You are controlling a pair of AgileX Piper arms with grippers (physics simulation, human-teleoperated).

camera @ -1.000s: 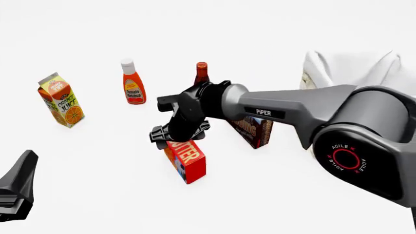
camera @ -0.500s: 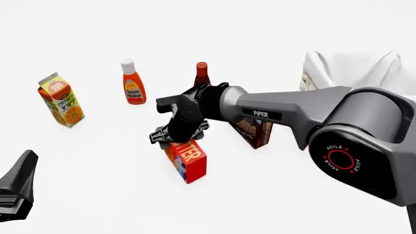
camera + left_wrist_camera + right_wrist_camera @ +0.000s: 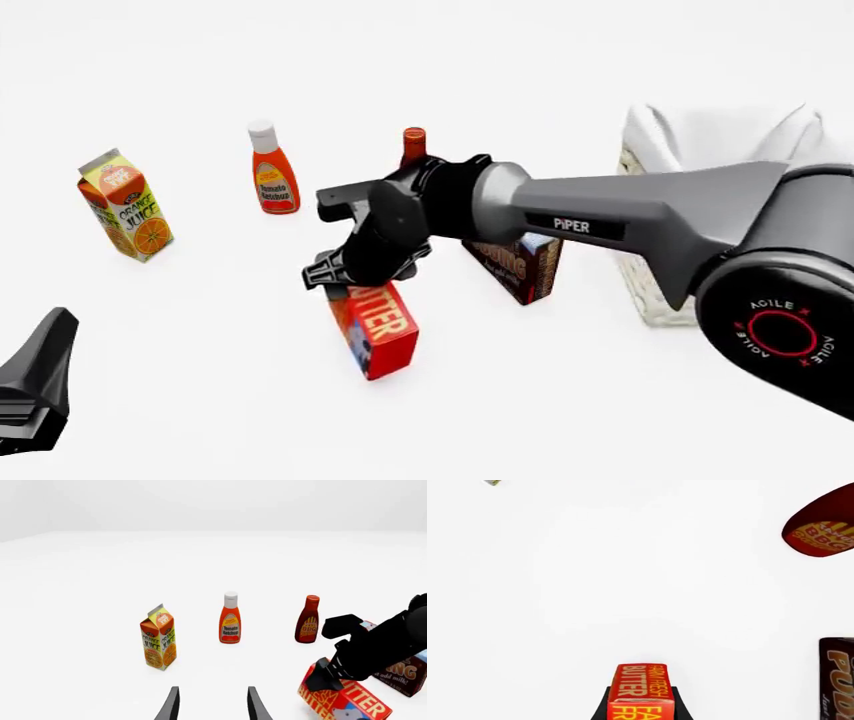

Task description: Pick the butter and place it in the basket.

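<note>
Near the middle of the white tabletop, the small red-orange rectangular butter box [image 3: 372, 328] is gripped at its top end by the right gripper [image 3: 350, 278], its fingers clamped on the box's sides, and appears lifted and tilted. Just beside it stands the brown chocolate pudding box [image 3: 521, 264]. Toward the right edge, the cream wicker basket [image 3: 646, 290] is partly hidden. At the near left corner, the left gripper [image 3: 212, 706] is held with fingers parted, nothing between them.

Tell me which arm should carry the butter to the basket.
Right. The right gripper is already shut on the butter, and the basket sits on that arm's side. The left gripper hangs open at the near left edge, away from both.
</note>
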